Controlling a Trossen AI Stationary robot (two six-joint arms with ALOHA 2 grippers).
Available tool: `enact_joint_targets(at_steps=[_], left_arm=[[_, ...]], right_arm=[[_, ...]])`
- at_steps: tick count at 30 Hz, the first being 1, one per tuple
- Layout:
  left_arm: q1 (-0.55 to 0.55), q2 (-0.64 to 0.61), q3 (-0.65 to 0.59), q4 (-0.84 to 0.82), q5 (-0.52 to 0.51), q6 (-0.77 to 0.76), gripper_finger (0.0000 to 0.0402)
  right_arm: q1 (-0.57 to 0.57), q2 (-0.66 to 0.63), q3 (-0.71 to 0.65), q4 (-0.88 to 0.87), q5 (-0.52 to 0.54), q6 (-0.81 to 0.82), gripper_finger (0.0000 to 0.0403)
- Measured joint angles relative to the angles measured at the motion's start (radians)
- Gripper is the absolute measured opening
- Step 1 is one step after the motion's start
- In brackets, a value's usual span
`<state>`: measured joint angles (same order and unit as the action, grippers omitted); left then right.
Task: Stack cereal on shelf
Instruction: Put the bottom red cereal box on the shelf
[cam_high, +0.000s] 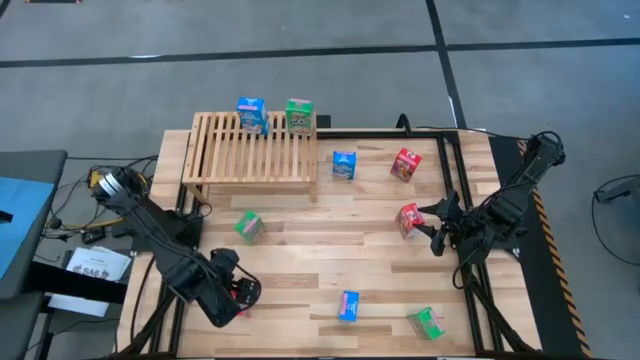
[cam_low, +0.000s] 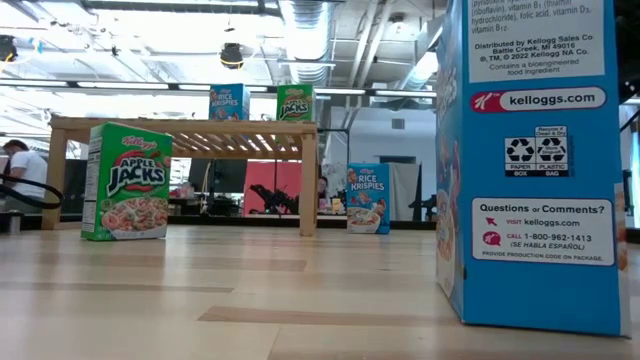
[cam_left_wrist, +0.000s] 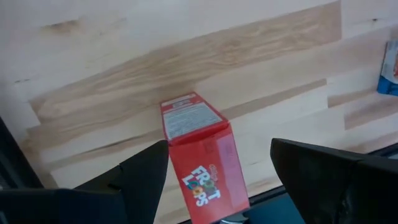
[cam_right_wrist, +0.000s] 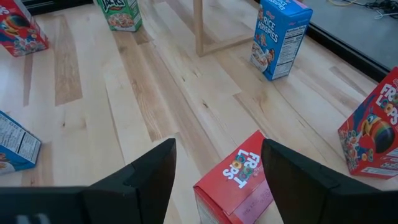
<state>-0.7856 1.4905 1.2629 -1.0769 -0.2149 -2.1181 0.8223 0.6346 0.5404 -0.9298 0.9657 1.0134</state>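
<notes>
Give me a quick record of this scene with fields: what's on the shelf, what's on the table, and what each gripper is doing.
on shelf: blue box and green box, upright at the back edge of the shelf
on table: two blue, two green and three red boxes
left gripper: open around a red Froot Loops box at the near left edge
right gripper: open, fingers either side of a red box on the right; grip not evident
done: two of nine shelved
</notes>
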Motion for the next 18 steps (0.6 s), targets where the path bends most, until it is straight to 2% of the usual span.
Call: enact_joint_targets(at_steps=[7, 18], left_arm=[[-0.001, 0.046, 0.001, 0.015, 0.028, -0.015, 0.0271], [-0.003, 0.041, 0.001, 0.015, 0.035, -0.017, 0.0271]], right_arm=[[0.0, 0.0, 0.0, 0.0, 0.0, 0.0, 0.0261], [0.0, 0.0, 0.0, 0.0, 0.0, 0.0, 0.0261]])
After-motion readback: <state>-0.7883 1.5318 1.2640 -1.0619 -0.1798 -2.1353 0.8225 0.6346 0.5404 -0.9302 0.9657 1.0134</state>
